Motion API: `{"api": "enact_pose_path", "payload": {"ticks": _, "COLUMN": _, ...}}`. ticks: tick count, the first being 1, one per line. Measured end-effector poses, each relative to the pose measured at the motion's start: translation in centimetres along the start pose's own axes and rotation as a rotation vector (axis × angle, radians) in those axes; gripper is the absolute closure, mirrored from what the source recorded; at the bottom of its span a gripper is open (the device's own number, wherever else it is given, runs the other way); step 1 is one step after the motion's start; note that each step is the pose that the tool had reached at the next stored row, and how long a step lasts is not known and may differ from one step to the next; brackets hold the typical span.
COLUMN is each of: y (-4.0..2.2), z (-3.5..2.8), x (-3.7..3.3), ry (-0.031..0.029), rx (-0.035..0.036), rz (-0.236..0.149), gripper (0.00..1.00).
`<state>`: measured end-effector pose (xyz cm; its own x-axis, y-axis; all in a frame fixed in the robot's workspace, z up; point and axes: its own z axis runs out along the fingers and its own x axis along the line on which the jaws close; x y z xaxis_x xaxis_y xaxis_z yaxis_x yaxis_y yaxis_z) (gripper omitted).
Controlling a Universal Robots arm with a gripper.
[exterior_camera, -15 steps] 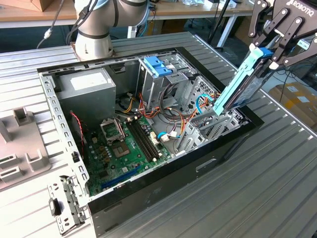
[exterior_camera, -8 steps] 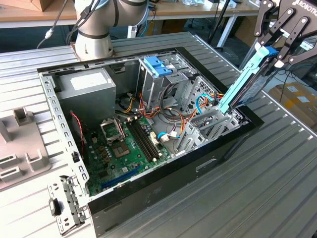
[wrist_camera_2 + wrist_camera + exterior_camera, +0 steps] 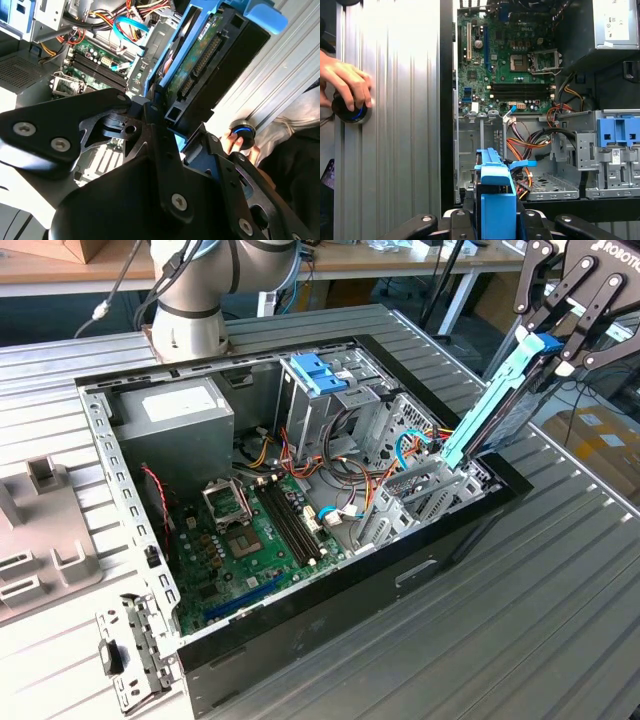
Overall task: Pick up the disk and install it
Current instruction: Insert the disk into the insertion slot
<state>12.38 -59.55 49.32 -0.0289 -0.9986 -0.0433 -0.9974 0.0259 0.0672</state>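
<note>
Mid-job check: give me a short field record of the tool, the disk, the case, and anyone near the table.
tool: shut on the disk, above the case's end at the exterior view's right
disk: tilted, blue bracket outward, lower end near the grey bay; contact cannot be told
case: open on the ribbed table, motherboard exposed
power supply: in the case, near the arm's base
hand: resting on a round blue-ringed knob on the table

The disk [image 3: 495,400], blue bracket along its side; steeply tilted, in mid-air over the open computer case [image 3: 400,570]
</note>
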Motion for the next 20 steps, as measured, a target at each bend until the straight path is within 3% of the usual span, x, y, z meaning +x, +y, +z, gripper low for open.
{"api": "enact_pose_path", "payload": {"ticks": 7, "y": 0.17, "z": 0.22, "x": -0.05, "ry": -0.0003, "rx": 0.0000, "rz": 0.000, "gripper": 0.64}}
{"api": "enact_pose_path", "payload": {"ticks": 16, "y": 1.92, "z": 0.85, "x": -0.02, "ry": -0.0048, "rx": -0.0006, "rz": -0.010, "gripper": 0.64}}
{"api": "enact_pose_path", "payload": {"ticks": 20, "y": 2.07, "z": 1.00, "x": -0.02, "ry": -0.0029, "rx": -0.0019, "rz": -0.039, "gripper": 0.64}}
